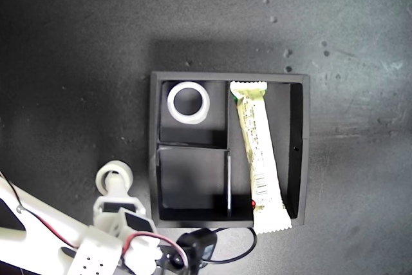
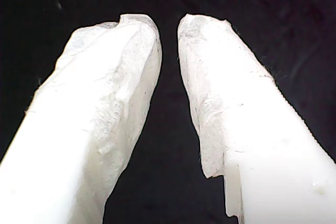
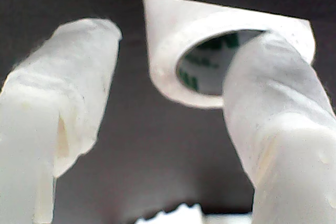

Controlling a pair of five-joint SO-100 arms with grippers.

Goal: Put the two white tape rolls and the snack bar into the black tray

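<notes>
My first gripper [image 2: 169,24], white jaws slightly parted, nothing between, over black.

Second claw [image 3: 168,93]: jaws parted, one finger [image 3: 273,108] reaching into a tape roll's [image 3: 210,51] hole. First claw [image 2: 169,30]: jaws slightly apart, nothing between them. One white arm [image 1: 96,236] enters at the exterior view's lower left.

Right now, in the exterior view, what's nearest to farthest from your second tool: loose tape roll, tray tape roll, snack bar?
1. Loose tape roll, at my second tool, outside black tray.
2. Tray tape roll, upper small compartment.
3. Snack bar, long compartment.
</notes>
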